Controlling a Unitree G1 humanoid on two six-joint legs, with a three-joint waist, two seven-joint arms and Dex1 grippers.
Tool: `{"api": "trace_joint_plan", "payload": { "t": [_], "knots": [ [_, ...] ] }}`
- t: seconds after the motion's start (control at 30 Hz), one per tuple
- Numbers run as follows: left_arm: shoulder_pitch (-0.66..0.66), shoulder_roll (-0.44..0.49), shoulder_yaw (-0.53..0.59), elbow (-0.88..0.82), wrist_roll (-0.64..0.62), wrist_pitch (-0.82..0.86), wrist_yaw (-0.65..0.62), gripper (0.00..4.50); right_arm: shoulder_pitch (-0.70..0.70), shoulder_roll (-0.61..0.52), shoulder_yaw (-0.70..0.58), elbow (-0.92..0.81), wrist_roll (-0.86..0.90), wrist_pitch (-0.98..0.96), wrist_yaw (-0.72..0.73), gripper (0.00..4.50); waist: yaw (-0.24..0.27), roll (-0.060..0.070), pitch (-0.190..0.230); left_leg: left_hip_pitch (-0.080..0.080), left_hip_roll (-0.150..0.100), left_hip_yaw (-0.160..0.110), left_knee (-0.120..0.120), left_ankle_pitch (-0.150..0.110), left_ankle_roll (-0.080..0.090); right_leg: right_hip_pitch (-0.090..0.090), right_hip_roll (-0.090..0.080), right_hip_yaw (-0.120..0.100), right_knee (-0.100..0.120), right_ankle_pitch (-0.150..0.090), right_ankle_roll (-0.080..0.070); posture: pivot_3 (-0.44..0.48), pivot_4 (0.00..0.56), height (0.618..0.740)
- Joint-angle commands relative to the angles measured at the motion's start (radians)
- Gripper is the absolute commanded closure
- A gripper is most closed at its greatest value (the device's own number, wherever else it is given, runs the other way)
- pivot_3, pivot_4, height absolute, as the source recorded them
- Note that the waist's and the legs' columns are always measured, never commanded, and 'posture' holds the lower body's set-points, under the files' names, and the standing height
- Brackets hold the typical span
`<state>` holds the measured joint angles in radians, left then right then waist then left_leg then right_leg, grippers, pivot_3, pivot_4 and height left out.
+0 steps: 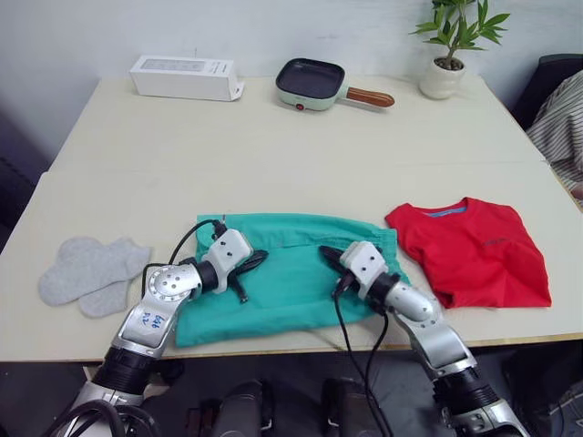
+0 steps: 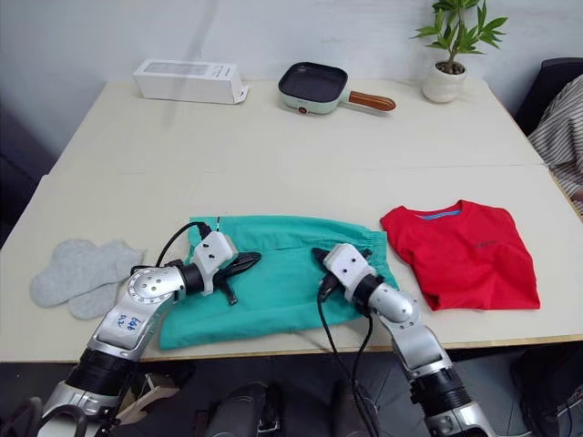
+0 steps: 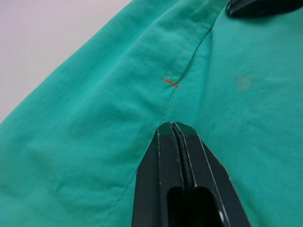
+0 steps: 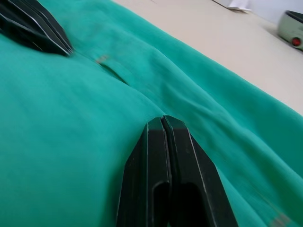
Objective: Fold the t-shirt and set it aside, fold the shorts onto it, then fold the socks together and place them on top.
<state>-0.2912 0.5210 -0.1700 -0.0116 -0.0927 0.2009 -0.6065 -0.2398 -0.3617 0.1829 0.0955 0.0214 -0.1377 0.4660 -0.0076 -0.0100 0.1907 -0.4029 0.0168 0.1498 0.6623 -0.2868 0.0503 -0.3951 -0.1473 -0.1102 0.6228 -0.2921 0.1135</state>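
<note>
The teal-green shorts (image 1: 291, 278) lie spread flat at the table's front middle. Both grippers rest on them, tips pointing toward each other with a short gap between. My left gripper (image 1: 259, 259) is shut over the shorts' left part, near a seam with an orange stitch (image 3: 170, 82). My right gripper (image 1: 326, 249) is shut over the right part. Neither has fabric between its fingers. The red t-shirt (image 1: 478, 255) lies folded to the right of the shorts. To their left, the grey socks (image 1: 91, 271) lie side by side.
At the table's (image 1: 273, 155) far edge stand a white box (image 1: 187, 77), a small green pan with a wooden handle (image 1: 314, 84) and a potted plant (image 1: 446, 55). Striped cloth (image 1: 565, 127) shows at the right edge.
</note>
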Motion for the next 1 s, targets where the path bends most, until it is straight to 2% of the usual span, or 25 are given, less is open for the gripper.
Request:
{"api": "trace_joint_plan", "payload": {
  "t": [0.03,0.17,0.27,0.4,0.5,0.6,0.67,0.8,0.87,0.93,1.0],
  "knots": [
    [0.078,0.01,-0.016,0.089,0.054,-0.004,0.008,4.47,0.002,-0.002,-0.118,0.084,0.077,-0.041,-0.008,4.5,-0.001,0.001,-0.008,0.001,0.0,0.0,0.0,0.0,0.0,0.001,0.0,0.0,0.0,0.0,0.0,0.0,0.15,0.74],
    [0.091,-0.015,0.03,0.106,0.018,-0.084,0.02,4.47,-0.001,0.03,-0.231,0.116,0.242,0.016,0.03,4.5,0.002,0.003,-0.018,0.005,0.0,-0.002,-0.001,-0.001,0.0,0.005,-0.002,0.005,-0.001,0.0,0.0,0.0,0.15,0.74],
    [0.067,-0.068,0.104,0.084,-0.093,-0.186,-0.027,4.47,-0.022,0.069,-0.302,0.061,0.365,0.069,0.028,4.5,0.002,0.004,-0.018,0.005,0.001,-0.003,-0.001,-0.001,0.001,0.005,-0.002,0.007,-0.002,0.0,-0.001,0.0,0.15,0.74],
    [0.012,-0.122,0.165,0.036,-0.239,-0.179,-0.108,4.47,-0.047,0.103,-0.271,-0.074,0.433,0.153,0.065,4.5,-0.001,0.006,-0.017,-0.002,0.001,-0.003,-0.001,-0.001,0.0,-0.002,-0.002,0.006,-0.001,-0.001,-0.001,0.0,0.15,0.74],
    [-0.057,-0.116,0.139,0.064,-0.196,-0.156,-0.12,4.47,-0.061,0.134,-0.208,-0.103,0.364,0.193,0.026,4.5,-0.007,0.006,-0.017,-0.003,0.001,-0.003,-0.001,-0.001,0.0,-0.002,-0.001,0.005,0.0,-0.001,-0.001,0.0,0.15,0.74],
    [-0.131,-0.125,0.085,0.168,-0.102,-0.152,-0.097,4.47,-0.045,0.133,-0.135,-0.073,0.226,0.171,-0.016,4.5,-0.011,0.006,-0.017,-0.002,0.001,-0.003,-0.001,-0.001,0.0,-0.001,0.0,0.002,0.0,-0.001,-0.001,0.0,0.15,0.74],
    [-0.167,-0.13,0.048,0.261,-0.02,-0.159,-0.054,4.47,-0.034,0.143,-0.156,-0.048,0.198,0.162,-0.071,4.5,-0.008,0.006,-0.017,-0.002,-0.001,-0.002,-0.001,0.002,0.006,-0.001,0.0,-0.001,0.0,-0.001,-0.001,0.0,0.15,0.74],
    [-0.176,-0.147,0.034,0.33,0.011,-0.17,-0.043,4.47,0.013,0.097,-0.195,-0.05,0.173,0.159,-0.078,4.5,-0.009,0.006,-0.017,-0.004,-0.003,-0.001,-0.001,0.001,0.011,-0.001,0.0,-0.003,0.0,0.001,0.001,0.0,0.15,0.74],
    [-0.165,-0.152,0.034,0.322,0.005,-0.196,-0.064,4.47,0.055,0.094,-0.254,-0.141,0.301,0.191,-0.027,4.5,-0.008,0.006,-0.017,-0.003,-0.003,-0.001,-0.001,0.0,0.012,0.001,-0.002,-0.003,-0.002,0.001,0.002,0.0,0.15,0.74],
    [-0.158,-0.162,0.04,0.302,-0.025,-0.245,-0.104,4.5,0.12,0.074,-0.31,-0.298,0.513,0.296,0.059,4.14,0.0,0.006,-0.017,-0.003,-0.003,-0.002,-0.001,0.0,0.011,0.001,-0.003,-0.002,-0.003,0.001,0.002,0.0,0.15,0.74],
    [-0.158,-0.176,0.044,0.271,-0.071,-0.275,-0.161,4.5,0.198,0.021,-0.383,-0.426,0.648,0.422,0.054,3.64,0.006,0.007,-0.016,-0.004,-0.001,-0.004,-0.001,-0.004,0.005,0.001,-0.002,0.003,-0.006,0.001,0.002,0.0,0.15,0.74]
  ]
}}
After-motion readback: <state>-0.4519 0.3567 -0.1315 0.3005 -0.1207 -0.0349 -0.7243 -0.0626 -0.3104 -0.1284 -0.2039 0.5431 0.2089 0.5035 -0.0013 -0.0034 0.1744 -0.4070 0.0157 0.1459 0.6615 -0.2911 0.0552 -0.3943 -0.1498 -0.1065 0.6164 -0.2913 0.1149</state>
